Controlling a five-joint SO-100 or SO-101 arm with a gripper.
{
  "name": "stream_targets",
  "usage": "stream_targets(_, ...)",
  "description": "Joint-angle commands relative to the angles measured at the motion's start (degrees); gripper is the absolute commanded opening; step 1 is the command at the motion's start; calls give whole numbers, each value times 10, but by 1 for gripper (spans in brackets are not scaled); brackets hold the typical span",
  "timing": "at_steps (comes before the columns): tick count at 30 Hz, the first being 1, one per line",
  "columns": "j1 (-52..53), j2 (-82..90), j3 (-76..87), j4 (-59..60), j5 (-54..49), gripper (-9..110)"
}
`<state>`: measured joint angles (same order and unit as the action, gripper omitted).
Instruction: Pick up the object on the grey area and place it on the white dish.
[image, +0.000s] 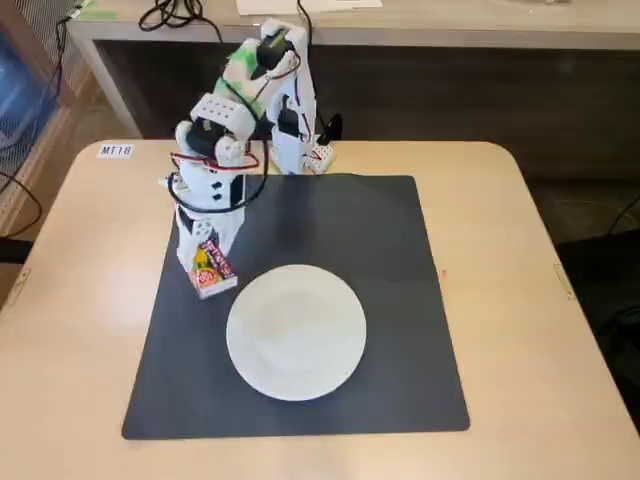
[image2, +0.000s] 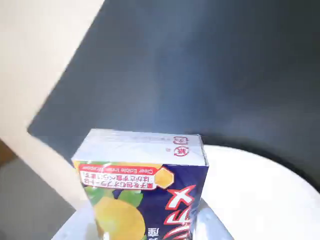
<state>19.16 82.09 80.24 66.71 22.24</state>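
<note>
We see the gripper (image: 210, 272) grasping the snack packet (image: 211, 268) (red and purple, with a yellow picture), above the grey mat (image: 380, 250) and just beside the left rim of the white dish (image: 296, 332). In the wrist view the packet (image2: 142, 185) fills the lower part, and the dish (image2: 260, 195) lies behind it.

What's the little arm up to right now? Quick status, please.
Gripper shut on snack packet, lifted above grey mat. White plate alongside, bare. Path clear.
</note>
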Motion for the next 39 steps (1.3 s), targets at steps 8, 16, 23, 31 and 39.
stream_targets(8,-163,-137,-181,-4,-154,19)
stream_targets(16,-201,-344,-451,112,-231,19)
stream_targets(23,-185,-590,-880,303,-227,19)
stream_targets(31,-185,-587,-874,305,-224,26)
stream_targets(39,-185,-532,-788,306,-240,42)
